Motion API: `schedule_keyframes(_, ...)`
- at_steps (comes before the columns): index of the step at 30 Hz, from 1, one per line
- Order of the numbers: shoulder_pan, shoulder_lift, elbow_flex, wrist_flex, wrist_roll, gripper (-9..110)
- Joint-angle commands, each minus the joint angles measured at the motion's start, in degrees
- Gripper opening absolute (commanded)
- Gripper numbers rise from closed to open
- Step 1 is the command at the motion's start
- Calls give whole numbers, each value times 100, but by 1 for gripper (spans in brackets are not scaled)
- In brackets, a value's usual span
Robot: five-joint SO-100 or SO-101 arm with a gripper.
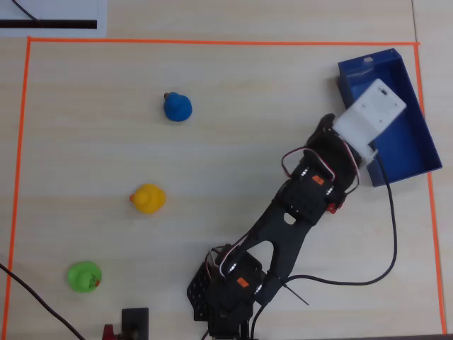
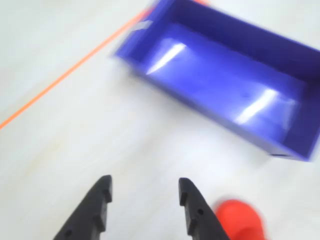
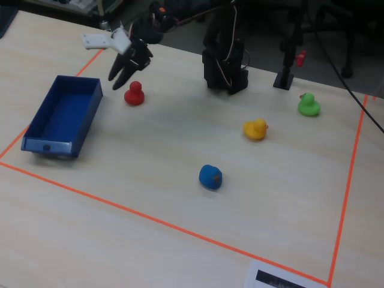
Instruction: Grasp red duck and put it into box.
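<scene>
Fixed view, left to right. Blue box (image 3: pixel 62 117) sits at the left of the worktop (image 3: pixel 180 138), inside the orange tape border (image 3: pixel 150 219); nothing lies in it. Just right of its far end hangs the end effector (image 3: pixel 123 77), black fingers pointing down and spread apart, holding nothing. Red duck (image 3: pixel 134 93) stands upright on the worktop just beside the fingers, right of and slightly nearer the camera than the tips, not between them. Well apart to the right: blue duck (image 3: pixel 210 177), yellow duck (image 3: pixel 255 129), green duck (image 3: pixel 308 104). Arm base (image 3: pixel 225 69) at the far edge.

Wrist view: blurred. Two black fingers at the bottom edge with a clear gap and only bare worktop between them. Red duck (image 2: pixel 239 220) shows at the lower right, outside the right-hand finger. Box (image 2: pixel 225 80) lies ahead, empty.

Overhead view: the arm covers most of the duck; only a small red patch (image 1: pixel 333 207) shows beside the wrist. White camera housing (image 1: pixel 369 113) overlaps the box (image 1: pixel 407 152).

Step in hand, as I judge it: lining up for the grasp; duck not yet taken, nothing delivered.

Next move likely calls for shifting the open fingers sideways toward the duck until it sits in the gap, lowering around its body, then closing. Box is near, so the carry should be short. Risk: a finger coming down on the glossy duck and knocking it aside.
</scene>
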Motion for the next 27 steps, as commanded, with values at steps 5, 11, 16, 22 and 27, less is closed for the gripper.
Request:
schedule_keyframes(5, 1107, -554, 35, -870, -105, 24)
schedule_keyframes(11, 1485, -246, 1318, -1608, -606, 26)
schedule_keyframes(16, 1538, 211, 2065, -1767, -923, 26)
schedule_keyframes(22, 1529, 466, 2364, -1538, -1028, 26)
schedule_keyframes(27, 1661, 598, 2672, -1433, -1178, 26)
